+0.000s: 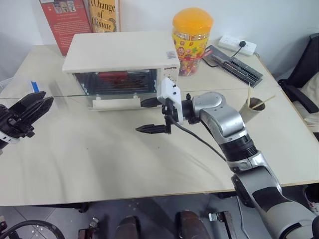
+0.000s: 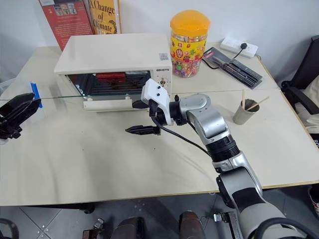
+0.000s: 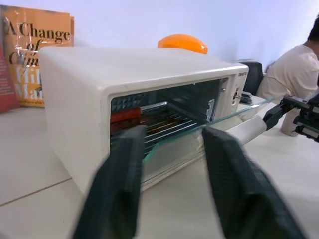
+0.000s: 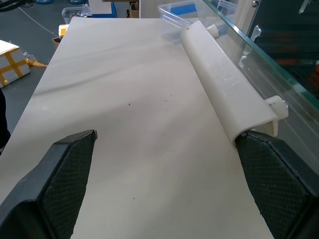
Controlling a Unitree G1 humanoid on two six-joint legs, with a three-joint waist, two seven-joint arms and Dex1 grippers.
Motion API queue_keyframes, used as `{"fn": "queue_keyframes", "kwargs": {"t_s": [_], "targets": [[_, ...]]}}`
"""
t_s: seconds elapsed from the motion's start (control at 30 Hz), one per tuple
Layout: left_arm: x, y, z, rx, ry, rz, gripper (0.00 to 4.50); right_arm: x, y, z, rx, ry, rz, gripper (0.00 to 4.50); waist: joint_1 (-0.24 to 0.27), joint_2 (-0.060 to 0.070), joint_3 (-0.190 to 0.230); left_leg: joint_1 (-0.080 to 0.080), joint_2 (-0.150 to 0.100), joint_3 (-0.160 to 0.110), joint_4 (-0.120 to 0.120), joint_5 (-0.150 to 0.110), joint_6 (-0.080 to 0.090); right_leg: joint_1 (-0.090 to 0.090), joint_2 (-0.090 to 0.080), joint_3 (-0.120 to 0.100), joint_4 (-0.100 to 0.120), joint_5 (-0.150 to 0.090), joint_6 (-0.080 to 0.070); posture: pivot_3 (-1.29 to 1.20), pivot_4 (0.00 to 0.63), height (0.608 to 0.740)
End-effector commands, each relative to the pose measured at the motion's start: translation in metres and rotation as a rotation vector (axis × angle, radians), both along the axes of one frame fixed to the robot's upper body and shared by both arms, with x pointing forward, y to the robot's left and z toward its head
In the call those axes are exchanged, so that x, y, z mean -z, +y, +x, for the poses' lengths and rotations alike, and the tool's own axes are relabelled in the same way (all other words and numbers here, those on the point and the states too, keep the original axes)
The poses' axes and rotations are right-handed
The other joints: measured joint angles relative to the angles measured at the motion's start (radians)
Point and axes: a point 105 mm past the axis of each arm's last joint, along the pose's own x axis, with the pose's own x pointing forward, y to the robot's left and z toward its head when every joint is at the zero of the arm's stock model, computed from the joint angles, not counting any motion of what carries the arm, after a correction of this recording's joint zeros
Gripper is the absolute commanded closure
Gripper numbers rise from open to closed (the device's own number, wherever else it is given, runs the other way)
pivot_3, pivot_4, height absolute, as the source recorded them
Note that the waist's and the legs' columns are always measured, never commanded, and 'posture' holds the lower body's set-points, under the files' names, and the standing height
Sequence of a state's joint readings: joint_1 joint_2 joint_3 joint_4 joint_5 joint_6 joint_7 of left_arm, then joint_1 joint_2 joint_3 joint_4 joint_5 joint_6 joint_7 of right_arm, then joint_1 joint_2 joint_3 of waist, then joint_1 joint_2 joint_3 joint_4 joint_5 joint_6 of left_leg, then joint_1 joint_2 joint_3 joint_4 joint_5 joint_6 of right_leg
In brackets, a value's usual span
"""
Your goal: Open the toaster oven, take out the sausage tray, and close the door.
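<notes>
The right hand (image 1: 152,115) is spread apart beside the white bar handle (image 1: 117,103) of the clear glass door (image 1: 107,94) — the door may drop hard; left hand (image 1: 31,107) unclear.

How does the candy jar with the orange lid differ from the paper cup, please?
The candy jar is tall; the paper cup is short. The jar is clear, full of colourful sweets and closed by a domed lid; the cup is plain, open-topped and holds thin sticks. Both stand upright on the table, on the robot's right of the toaster oven.
</notes>
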State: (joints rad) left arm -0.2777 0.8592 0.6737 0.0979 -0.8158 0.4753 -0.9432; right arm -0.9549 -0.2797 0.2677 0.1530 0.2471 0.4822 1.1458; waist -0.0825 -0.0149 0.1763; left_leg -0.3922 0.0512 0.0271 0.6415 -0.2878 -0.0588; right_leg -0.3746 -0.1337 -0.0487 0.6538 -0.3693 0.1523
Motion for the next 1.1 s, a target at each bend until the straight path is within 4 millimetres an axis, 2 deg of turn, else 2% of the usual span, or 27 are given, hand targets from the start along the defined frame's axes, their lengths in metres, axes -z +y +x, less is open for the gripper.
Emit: {"fn": "queue_keyframes", "kwargs": {"t_s": [0.03, 0.1, 0.23, 0.4, 0.5, 0.63, 0.73, 0.83, 0.9, 0.97, 1.03, 1.1], "targets": [[-0.006, 0.002, 0.012, -0.025, -0.01, 0.04, 3.94, -0.011, 0.013, -0.018, -0.064, -0.033, 0.049, 0.0, 0.0, 0.0, 0.0, 0.0, 0.0, 0.0, 0.0, 0.0, 0.0, 0.0, 0.0, 0.0, 0.0, 0.0, 0.0, 0.0, 0.15, 0.74], [-0.009, 0.0, 0.018, -0.014, -0.026, 0.038, 4.48, -0.009, 0.014, -0.02, -0.056, -0.025, 0.054, 0.0, -0.004, 0.0, 0.0, 0.0, 0.0, 0.001, 0.001, 0.0, 0.0, 0.0, 0.0, 0.0, 0.0, 0.0, 0.0, 0.0, 0.15, 0.74], [-0.013, -0.007, 0.035, 0.029, -0.03, 0.045, 4.48, -0.002, 0.011, -0.025, -0.029, -0.006, 0.056, 0.0, -0.005, 0.0, 0.0, 0.0, 0.0, 0.001, 0.0, 0.0, 0.0, -0.001, 0.0, 0.0, 0.001, 0.0, 0.0, 0.0, 0.15, 0.74], [0.017, -0.025, 0.049, 0.144, 0.169, 0.139, 4.48, 0.001, 0.004, -0.028, 0.014, 0.003, 0.05, 0.0, -0.003, 0.0, 0.0, 0.001, 0.0, 0.004, 0.0, 0.0, 0.0, -0.002, 0.0, 0.0, 0.0, 0.0, 0.0, 0.0, 0.15, 0.74], [0.024, -0.031, 0.051, 0.186, 0.21, 0.15, 4.48, 0.005, -0.002, -0.029, 0.048, 0.012, 0.036, 0.0, -0.002, -0.001, 0.0, 0.001, 0.0, 0.004, 0.0, 0.0, 0.0, -0.002, 0.0, 0.0, 0.0, 0.0, 0.0, 0.0, 0.15, 0.74], [0.03, -0.039, 0.053, 0.231, 0.23, 0.171, 4.48, 0.023, -0.025, -0.031, 0.123, 0.03, -0.067, 0.0, 0.006, -0.001, 0.0, 0.0, 0.0, 0.004, 0.001, 0.0, 0.0, -0.001, 0.0, 0.0, 0.0, 0.0, 0.0, 0.0, 0.15, 0.74], [0.034, -0.043, 0.053, 0.253, 0.247, 0.182, 4.48, 0.041, -0.053, -0.042, 0.147, 0.061, -0.213, 0.0, 0.019, -0.001, 0.0, 0.0, 0.0, 0.004, 0.002, 0.0, 0.0, -0.001, -0.001, 0.0, 0.0, 0.0, 0.0, 0.0, 0.15, 0.74], [0.039, -0.045, 0.051, 0.272, 0.271, 0.198, 4.48, 0.045, -0.07, -0.052, 0.147, 0.084, -0.277, 0.0, 0.028, -0.003, 0.002, 0.0, 0.0, 0.005, 0.003, -0.001, 0.001, -0.001, -0.001, 0.0, -0.001, 0.0, 0.0, 0.0, 0.15, 0.74], [0.045, -0.048, 0.05, 0.288, 0.299, 0.217, 4.48, 0.045, -0.082, -0.059, 0.147, 0.095, -0.311, 0.0, 0.03, -0.003, 0.002, 0.0, 0.0, 0.006, 0.004, -0.001, 0.001, -0.001, -0.001, 0.001, -0.001, 0.0, 0.0, 0.0, 0.15, 0.74], [0.06, -0.051, 0.049, 0.301, 0.343, 0.257, 4.48, 0.031, -0.091, -0.05, 0.201, 0.041, -0.301, 0.0, 0.033, -0.003, 0.002, 0.0, 0.0, 0.006, 0.004, -0.001, 0.001, -0.001, -0.001, 0.001, -0.001, 0.0, 0.0, 0.0, 0.15, 0.74], [0.069, -0.052, 0.048, 0.303, 0.373, 0.281, 4.48, 0.019, -0.091, -0.043, 0.225, 0.0, -0.265, 0.0, 0.033, -0.003, 0.002, 0.0, 0.0, 0.007, 0.005, -0.001, 0.002, -0.001, -0.001, 0.001, -0.001, 0.0, -0.001, 0.0, 0.15, 0.74], [0.076, -0.055, 0.049, 0.308, 0.381, 0.302, 4.48, 0.001, -0.081, -0.033, 0.246, -0.046, -0.182, 0.0, 0.032, -0.003, 0.002, 0.0, 0.001, 0.008, 0.005, -0.001, 0.002, -0.001, -0.001, 0.001, -0.001, 0.0, -0.001, 0.0, 0.15, 0.74]]}}
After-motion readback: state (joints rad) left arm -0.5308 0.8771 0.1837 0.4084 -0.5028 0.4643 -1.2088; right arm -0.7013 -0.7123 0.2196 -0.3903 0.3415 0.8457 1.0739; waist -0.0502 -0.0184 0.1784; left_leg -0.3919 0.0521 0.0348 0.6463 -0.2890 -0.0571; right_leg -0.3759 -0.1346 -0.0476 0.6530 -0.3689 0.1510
